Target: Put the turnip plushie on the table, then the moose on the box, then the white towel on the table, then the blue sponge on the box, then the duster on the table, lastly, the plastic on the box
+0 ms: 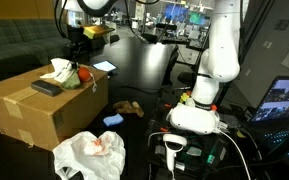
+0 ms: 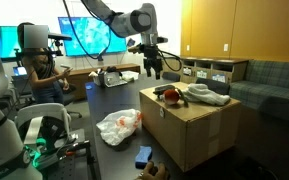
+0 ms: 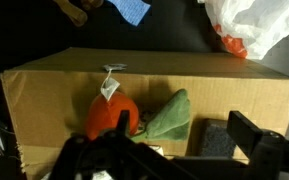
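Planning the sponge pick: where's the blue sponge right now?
In an exterior view the blue sponge lies on the dark table beside the box, right next to the brown moose, the white plastic a little further off.

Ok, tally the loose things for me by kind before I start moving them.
Plush toys: 2, turnip plushie, moose
Cleaning items: 3, white towel, blue sponge, duster
Plastic: 1
Box: 1
Total: 7

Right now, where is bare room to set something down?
Free: on the box, the end past the duster; the table behind the box. Crowded: around the turnip plushie and white towel; beside the box, where moose, blue sponge and plastic lie.
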Controlling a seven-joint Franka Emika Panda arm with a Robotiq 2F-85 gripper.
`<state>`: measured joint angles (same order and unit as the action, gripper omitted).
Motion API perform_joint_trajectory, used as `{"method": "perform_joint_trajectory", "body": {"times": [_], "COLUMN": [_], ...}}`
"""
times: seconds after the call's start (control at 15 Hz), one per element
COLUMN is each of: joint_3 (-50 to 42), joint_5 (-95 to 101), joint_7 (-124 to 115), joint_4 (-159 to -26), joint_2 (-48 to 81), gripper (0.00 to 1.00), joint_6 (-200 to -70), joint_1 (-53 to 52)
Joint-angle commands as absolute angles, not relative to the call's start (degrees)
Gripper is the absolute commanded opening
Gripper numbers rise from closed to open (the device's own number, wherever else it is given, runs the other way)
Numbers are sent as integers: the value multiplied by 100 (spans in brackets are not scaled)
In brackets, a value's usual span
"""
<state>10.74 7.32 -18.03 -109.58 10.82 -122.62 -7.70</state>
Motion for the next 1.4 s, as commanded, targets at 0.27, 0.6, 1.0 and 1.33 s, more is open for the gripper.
{"method": "perform_joint_trajectory", "body": {"times": [0.27,0.6,1.0,1.33], "joint_3": [674,556,378,236], "joint_5": [922,954,1086,1222], "joint_7": [-1784,-1684,-1674,-1659], "joint_4": [-10751,-10739,-10681,-10518], "joint_2": [1557,1790,2060,2283], "gripper": [100,100,100,100], "joint_6": [-12566,-12844,-13093,-13169], "joint_1": [-898,-899,-900,-904]}}
